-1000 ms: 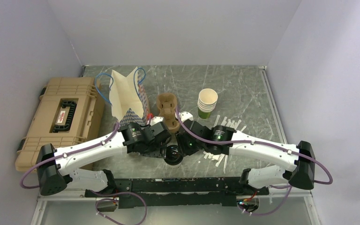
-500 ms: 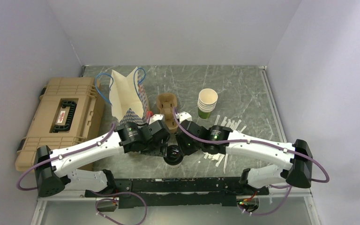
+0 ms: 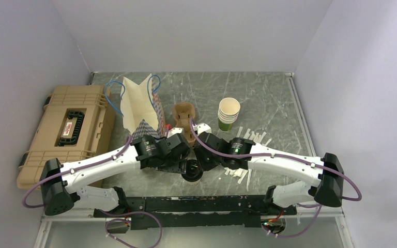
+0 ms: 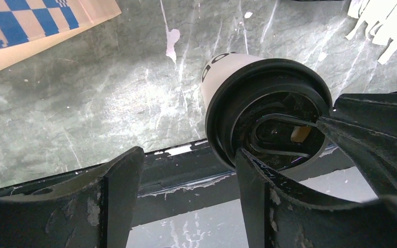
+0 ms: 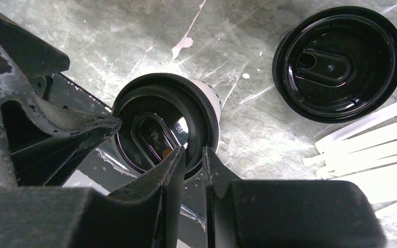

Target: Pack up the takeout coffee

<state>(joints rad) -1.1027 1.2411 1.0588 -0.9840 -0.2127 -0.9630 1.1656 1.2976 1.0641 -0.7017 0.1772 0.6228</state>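
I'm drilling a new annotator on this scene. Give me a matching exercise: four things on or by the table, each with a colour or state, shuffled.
1 takeout coffee cup
2 paper bag
3 stack of paper cups
4 hard case

A tan, far left
B blue handles
C capped in black
D lidless, green base

Pairs: 1-C, 2-B, 3-D, 4-A

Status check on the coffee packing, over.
Left gripper: fingers open, one against the lid. Right gripper: fingers pinching the lid's rim. Coffee cup on table, not yet in bag. Loose lid, white strips beside it, not blocking.
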